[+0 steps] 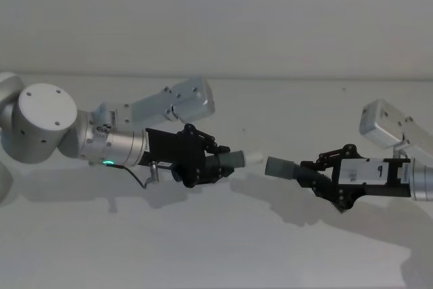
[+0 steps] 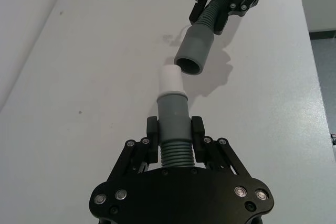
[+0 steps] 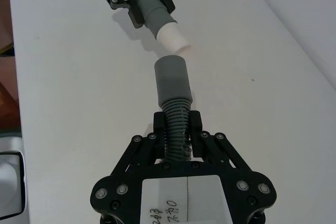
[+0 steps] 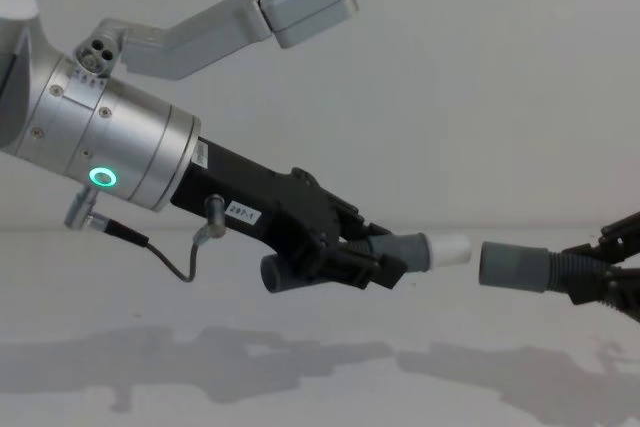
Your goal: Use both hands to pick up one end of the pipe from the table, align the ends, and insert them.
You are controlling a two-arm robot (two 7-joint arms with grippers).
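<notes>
Chest view: left pincer (image 4: 385, 265) and right pincer (image 1: 312, 174) clamp 2 pipe pieces, ends nearly touching above table (image 1: 203, 248).

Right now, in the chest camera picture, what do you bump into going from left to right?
Silver arm with green ring → left gripper → grey collar → white tip → gap → grey open collar → right gripper.

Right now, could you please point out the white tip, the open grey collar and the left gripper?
white tip (image 2: 169, 80), left wrist view, its side wall.
open grey collar (image 2: 195, 50), left wrist view, outer wall.
left gripper (image 2: 175, 137), left wrist view, between fingertips.
</notes>
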